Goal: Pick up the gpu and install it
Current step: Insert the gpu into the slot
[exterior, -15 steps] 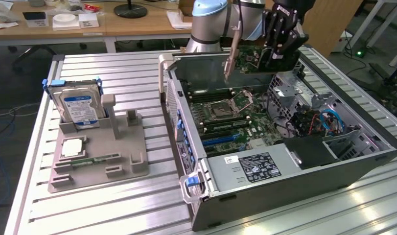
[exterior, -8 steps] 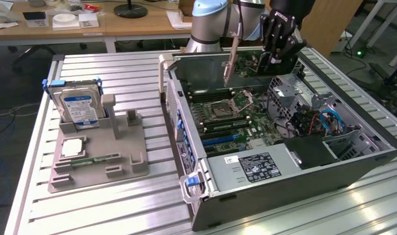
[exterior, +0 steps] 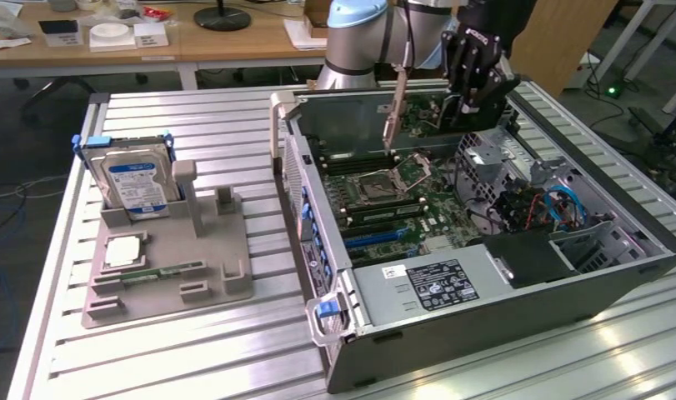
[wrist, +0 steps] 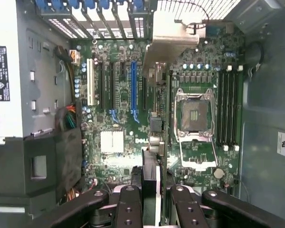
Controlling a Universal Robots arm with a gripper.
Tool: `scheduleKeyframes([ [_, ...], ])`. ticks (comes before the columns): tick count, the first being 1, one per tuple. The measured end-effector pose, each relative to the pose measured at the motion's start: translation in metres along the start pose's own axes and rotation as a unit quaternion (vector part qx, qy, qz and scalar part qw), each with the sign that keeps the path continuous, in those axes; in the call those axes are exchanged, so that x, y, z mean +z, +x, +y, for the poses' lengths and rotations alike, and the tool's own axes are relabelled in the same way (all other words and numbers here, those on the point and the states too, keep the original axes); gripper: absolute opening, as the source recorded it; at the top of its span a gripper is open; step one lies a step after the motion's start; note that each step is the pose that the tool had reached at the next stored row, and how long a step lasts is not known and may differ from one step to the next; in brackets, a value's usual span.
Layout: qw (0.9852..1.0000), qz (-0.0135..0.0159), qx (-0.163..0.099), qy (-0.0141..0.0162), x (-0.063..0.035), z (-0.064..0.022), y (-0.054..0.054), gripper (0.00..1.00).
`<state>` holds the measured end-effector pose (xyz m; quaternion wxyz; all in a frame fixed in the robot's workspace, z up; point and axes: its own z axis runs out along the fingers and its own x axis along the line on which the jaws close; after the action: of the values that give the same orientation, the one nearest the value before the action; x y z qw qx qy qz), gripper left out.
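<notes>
Got the gpu (exterior: 396,112) pinched edge-on in the pincer (exterior: 477,96), so clamped shut on the card, no doubt there. Hanging over the far end of the open case (exterior: 516,275), right below the arm (exterior: 366,33). Silvery bracket on the end toward the exterior view's left, leaning a bit off vertical. Not seated in any slot, just held up above the board.

Wrist view, looking straight down along the card: pincer (wrist: 156,190) with black fingers (wrist: 128,204) on either side of the gpu (wrist: 171,42), bracket at the far end near the vented back wall. Underneath, the green motherboard (wrist: 118,142). Card edge lined up between the blue slot (wrist: 133,90) and the empty CPU socket (wrist: 194,114). Can't tell the exact slot underneath. Dark RAM slots (wrist: 228,109) just past the socket.

Rest of the scene, for anyone curious: case lying on its side on a slatted metal desk (exterior: 148,358), side panel off, guts facing up. Well apart from it, toward the exterior view's left, a grey holder (exterior: 171,267) with a blue-labelled hard drive (exterior: 135,185) standing upright in its back slot and a thin green stick (exterior: 154,273) lying flat near the front.
</notes>
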<state>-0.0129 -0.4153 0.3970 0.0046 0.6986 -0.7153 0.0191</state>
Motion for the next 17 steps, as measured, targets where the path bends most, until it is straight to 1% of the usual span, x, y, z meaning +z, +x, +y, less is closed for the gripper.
scheduleKeyframes([
  [3,1.0,-0.0024,0.0,0.0,0.0031,0.0028,0.0,0.27],
  [6,1.0,-0.0063,0.0,-0.0002,0.0062,0.003,0.0,0.27],
  [7,1.0,-0.0089,0.0,-0.0003,0.0071,0.003,0.0,0.27],
  [8,0.9999,-0.0125,0.0,-0.0003,0.0079,0.003,-0.001,0.27],
  [11,0.9997,-0.0261,0.001,-0.0006,0.01,0.003,-0.001,0.27],
  [12,0.9996,-0.0271,0.001,-0.0006,0.0109,0.0031,-0.001,0.27],
  [17,0.9996,-0.0271,0.001,-0.0006,0.0139,0.003,0.004,0.27],
])
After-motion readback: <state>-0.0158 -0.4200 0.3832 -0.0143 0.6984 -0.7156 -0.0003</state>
